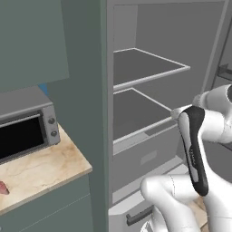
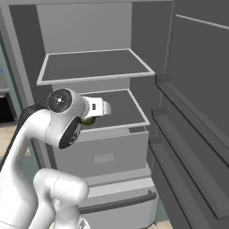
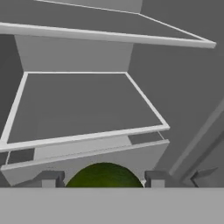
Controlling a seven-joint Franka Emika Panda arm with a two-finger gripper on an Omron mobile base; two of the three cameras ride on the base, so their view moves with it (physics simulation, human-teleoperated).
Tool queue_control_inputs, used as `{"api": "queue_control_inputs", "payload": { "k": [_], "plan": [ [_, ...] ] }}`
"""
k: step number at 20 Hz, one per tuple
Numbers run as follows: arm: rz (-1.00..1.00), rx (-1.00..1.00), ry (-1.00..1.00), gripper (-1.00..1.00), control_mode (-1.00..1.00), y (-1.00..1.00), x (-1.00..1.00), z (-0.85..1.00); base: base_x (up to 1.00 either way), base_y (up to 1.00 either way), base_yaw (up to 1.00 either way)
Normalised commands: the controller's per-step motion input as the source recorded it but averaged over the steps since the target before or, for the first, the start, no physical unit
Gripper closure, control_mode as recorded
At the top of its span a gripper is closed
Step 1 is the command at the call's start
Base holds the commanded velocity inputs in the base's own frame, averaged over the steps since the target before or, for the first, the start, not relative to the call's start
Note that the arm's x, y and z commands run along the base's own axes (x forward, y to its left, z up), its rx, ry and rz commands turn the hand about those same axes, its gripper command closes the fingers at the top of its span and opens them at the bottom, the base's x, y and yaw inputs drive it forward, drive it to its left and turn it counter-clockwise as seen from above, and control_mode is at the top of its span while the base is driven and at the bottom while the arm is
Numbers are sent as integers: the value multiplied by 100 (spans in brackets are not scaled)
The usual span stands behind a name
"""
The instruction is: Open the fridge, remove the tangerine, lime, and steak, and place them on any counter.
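Glossy white rounded arm — black joint bands, grey end disc.

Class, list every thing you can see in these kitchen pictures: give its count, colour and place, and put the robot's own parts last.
fridge: one, light grey, door open, ahead of the robot
shelves: two, grey, inside the fridge, both bare
drawer: one, grey, under the lower shelf
lime: one, dark green, between the gripper's fingers in front of the lower shelf
steak: one, pink-red, on the counter at the left edge of the left base view
counter: one, beige marbled, left of the fridge
microwave: one, grey with a dark door, on the counter
gripper: one, shut on the lime
arm: one, white with dark joints, reaching towards the fridge
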Motion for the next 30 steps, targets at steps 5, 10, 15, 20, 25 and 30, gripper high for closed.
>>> {"api": "queue_control_inputs", "payload": {
  "k": [5,10,15,20,25,30],
  "plan": [
    [0,-11,14,100,-100,42,-12,0,0,0,0],
    [0,-5,5,100,100,13,-20,0,-44,13,0],
    [0,0,0,100,100,0,0,0,-68,50,0],
    [0,0,0,100,100,0,0,0,-35,98,12],
    [0,0,0,100,100,0,0,0,-31,97,48],
    [0,0,0,100,100,0,0,0,-8,94,52]
  ]
}}
